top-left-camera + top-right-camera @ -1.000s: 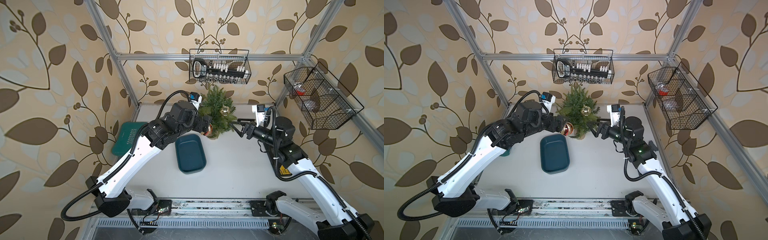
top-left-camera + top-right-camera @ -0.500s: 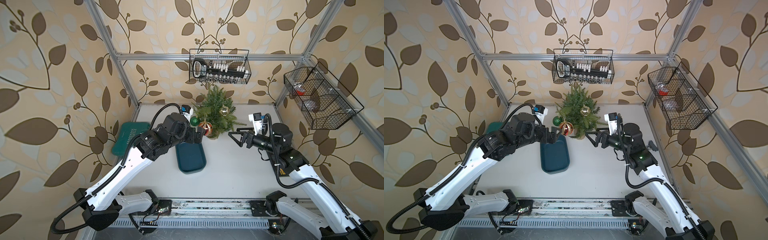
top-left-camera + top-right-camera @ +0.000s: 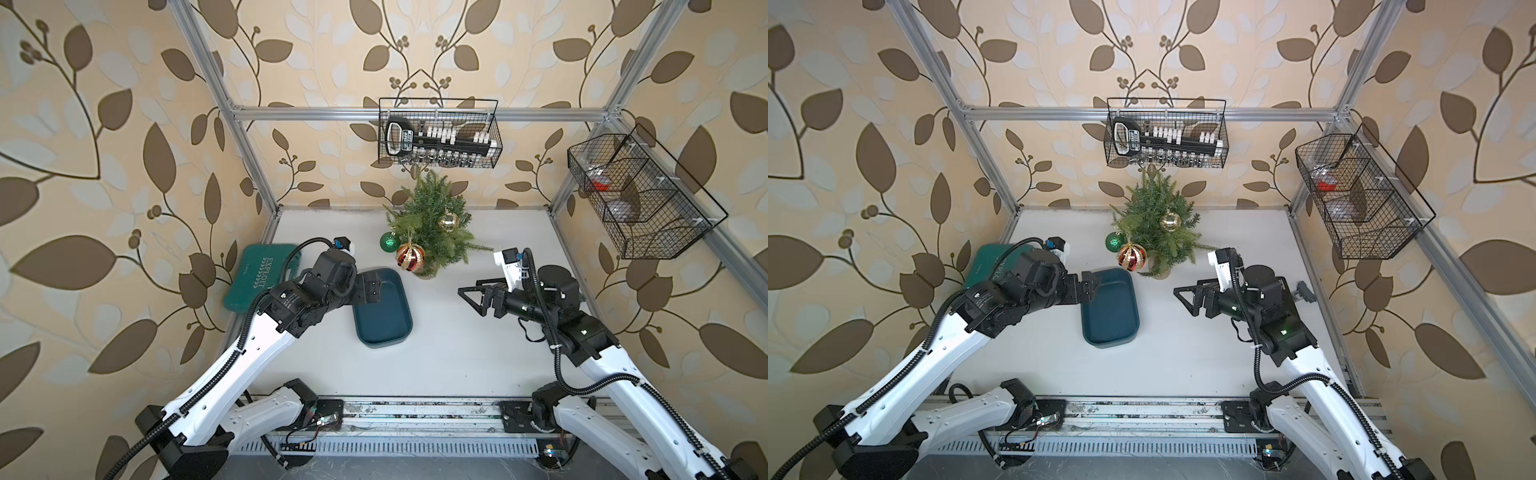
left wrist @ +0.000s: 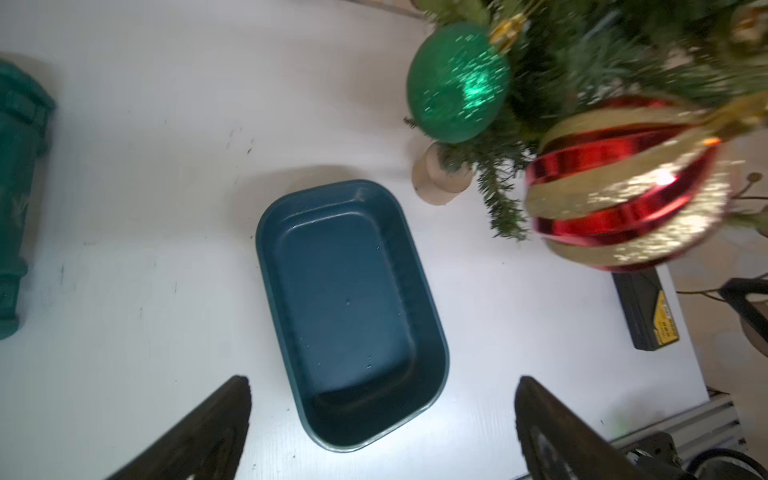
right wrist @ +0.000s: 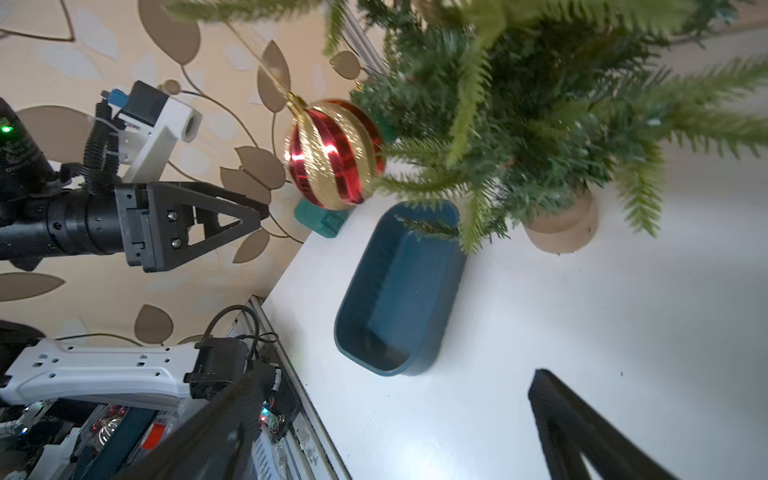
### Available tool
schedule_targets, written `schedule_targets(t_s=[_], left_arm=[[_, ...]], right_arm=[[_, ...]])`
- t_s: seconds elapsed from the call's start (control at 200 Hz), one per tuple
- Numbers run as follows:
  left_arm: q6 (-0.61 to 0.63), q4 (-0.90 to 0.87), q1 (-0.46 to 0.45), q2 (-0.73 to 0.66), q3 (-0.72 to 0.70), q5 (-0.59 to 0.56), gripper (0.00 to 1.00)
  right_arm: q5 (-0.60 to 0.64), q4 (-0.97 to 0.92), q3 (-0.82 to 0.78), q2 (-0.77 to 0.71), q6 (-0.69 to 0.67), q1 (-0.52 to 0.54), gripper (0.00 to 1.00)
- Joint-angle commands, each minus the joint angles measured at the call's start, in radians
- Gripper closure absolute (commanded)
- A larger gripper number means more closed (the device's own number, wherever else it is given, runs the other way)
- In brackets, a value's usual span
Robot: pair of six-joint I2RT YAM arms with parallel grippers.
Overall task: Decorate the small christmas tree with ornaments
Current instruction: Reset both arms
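Note:
The small christmas tree [image 3: 432, 226] [image 3: 1158, 232] stands at the back of the table on a pale base [image 4: 440, 178]. Three ornaments hang on it: a glittery green one [image 3: 389, 242] [image 4: 457, 83], a red one with gold stripes [image 3: 410, 257] [image 4: 627, 183] [image 5: 334, 153] and a small gold one [image 3: 448, 221] [image 3: 1170, 221]. My left gripper [image 3: 376, 287] [image 4: 383, 382] is open and empty over the far-left end of a blue tray [image 3: 384, 316] [image 4: 349, 299], short of the tree. My right gripper [image 3: 467, 293] [image 5: 395, 374] is open and empty, to the right of the tray.
A green case [image 3: 262, 270] lies at the table's left edge. One wire basket [image 3: 440, 133] hangs on the back rail just above the tree top. Another wire basket [image 3: 640, 195] hangs on the right rail. White tabletop [image 3: 449, 345] lies between the arms.
My left gripper opened fully, let go of the red ornament, which now hangs on the tree, and drew back to the tray. My right gripper also pulled back from the tree.

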Motion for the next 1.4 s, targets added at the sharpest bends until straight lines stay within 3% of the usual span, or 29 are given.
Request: schedule_targets(t_s=[0.0,0.125,0.235,0.45,0.61,0.745,0.98,1.13,1.34,1.395], left_arm=[[-0.086,-0.005,0.038,-0.016,-0.059,-0.012,0.01],[-0.160,-0.014,0.070,-0.006,-0.119,-0.106,0.01],[-0.172,0.019,0.148,0.007,-0.163,-0.102,0.01],[-0.155,0.115,0.278,0.074,-0.166,-0.083,0.01],[-0.065,0.198,0.332,0.169,-0.148,-0.203,0.01],[0.098,0.376,0.347,0.243,-0.178,-0.407,0.01],[0.247,0.621,0.451,0.394,-0.236,-0.460,0.01],[0.322,0.879,0.507,0.452,-0.361,-0.409,0.01],[0.381,1.136,0.533,0.454,-0.497,-0.333,0.02],[0.384,1.247,0.533,0.458,-0.567,-0.324,0.02]], right_arm=[[0.084,-0.029,-0.046,-0.012,0.019,-0.026,0.00],[0.141,-0.017,-0.086,-0.006,0.074,-0.134,0.00],[0.179,0.031,-0.117,0.019,0.113,-0.209,0.00],[0.485,0.087,-0.104,0.098,0.162,-0.234,0.00],[0.697,0.152,-0.080,0.201,0.128,-0.235,0.00],[0.859,0.304,-0.095,0.249,0.055,-0.234,0.00],[1.136,0.485,-0.099,0.408,-0.156,-0.237,0.00],[1.170,0.601,-0.146,0.500,-0.195,-0.253,0.00],[1.089,1.002,-0.334,0.507,-0.295,-0.254,0.00],[1.029,0.977,-0.331,0.497,-0.291,-0.272,0.00]])
